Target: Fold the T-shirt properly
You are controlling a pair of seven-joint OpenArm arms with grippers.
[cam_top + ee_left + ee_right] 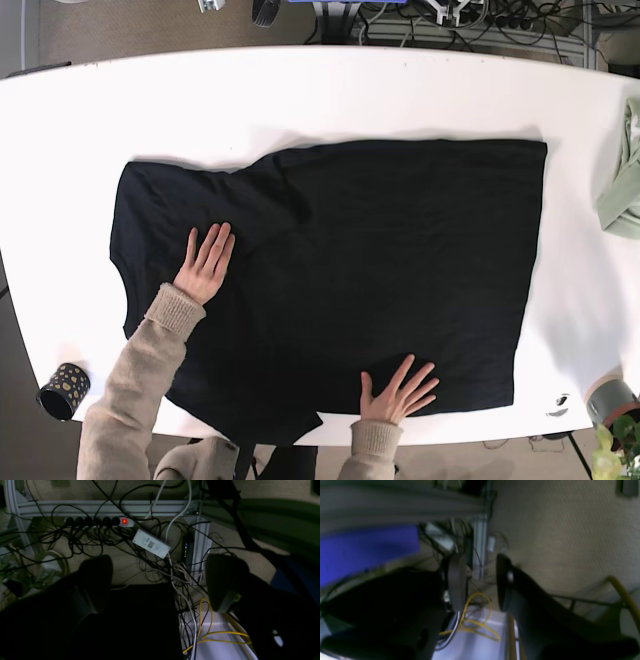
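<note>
A black T-shirt (330, 270) lies spread flat on the white table (300, 90), with its collar toward the left. A person's two hands (205, 262) (400, 392) press on it from the near edge. My left gripper (157, 562) is open and empty, off the table and facing the floor with its tangle of cables. My right gripper (478, 562) is partly closed and empty, off the table and facing the carpet. The shirt does not show in either wrist view. Neither gripper shows clearly in the base view.
A pale green cloth (622, 170) lies at the table's right edge. A dark dotted cup (62, 388) stands at the near left and a grey can (608, 403) at the near right. A power strip (100, 521), a white adapter (151, 543) and yellow cables (215, 635) lie on the floor.
</note>
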